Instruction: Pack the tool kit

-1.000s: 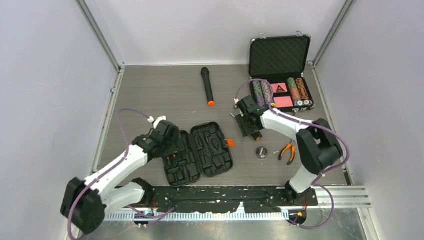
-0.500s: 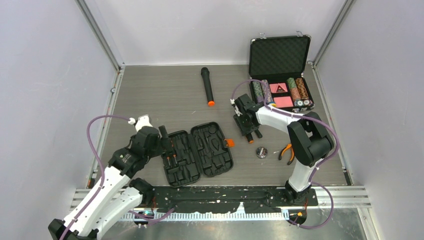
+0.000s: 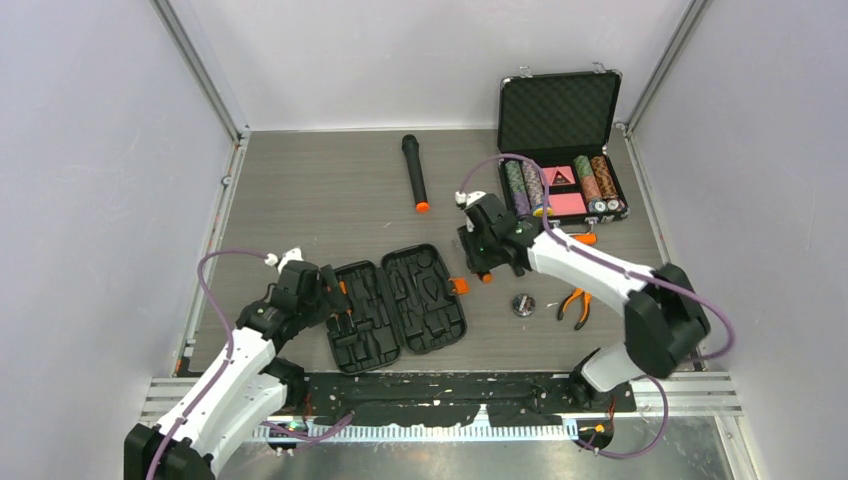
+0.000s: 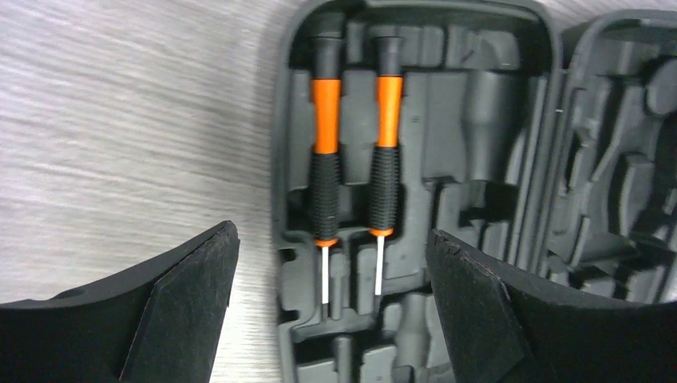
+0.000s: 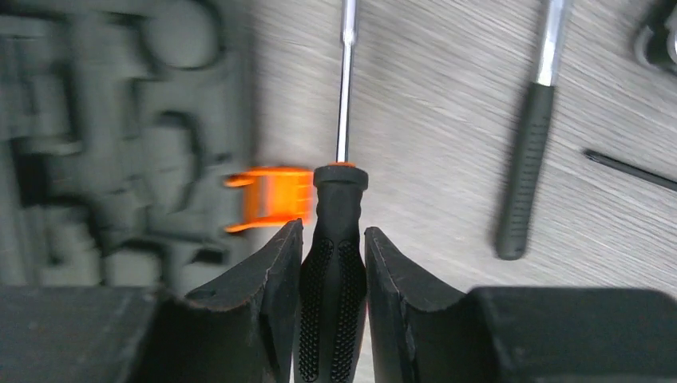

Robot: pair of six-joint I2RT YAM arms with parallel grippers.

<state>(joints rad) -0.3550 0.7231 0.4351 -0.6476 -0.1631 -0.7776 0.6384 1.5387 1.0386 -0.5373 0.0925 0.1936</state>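
Note:
The tool kit case (image 3: pixel 400 305) lies open and flat, orange latch (image 3: pixel 459 286) on its right edge. My left gripper (image 3: pixel 333 294) is open and empty at the case's left edge. In the left wrist view it (image 4: pixel 331 307) straddles two orange-black screwdrivers (image 4: pixel 326 159) seated in moulded slots. My right gripper (image 3: pixel 481 262) is shut on a black-handled screwdriver (image 5: pixel 335 263), shaft pointing away, just right of the latch (image 5: pixel 270 199). The orange-handled pliers (image 3: pixel 575 303) lie on the table to the right.
A black-gripped metal-shafted tool (image 5: pixel 523 175) and a thin black bit (image 5: pixel 631 169) lie near the right gripper. A round metal item (image 3: pixel 523 303) sits beside the pliers. The microphone (image 3: pixel 415 172) lies at the back centre. The open poker chip case (image 3: pixel 560 150) stands back right.
My left arm has pulled back and left, its gripper now at the case's left edge. My right gripper has moved left towards the latch with the screwdriver.

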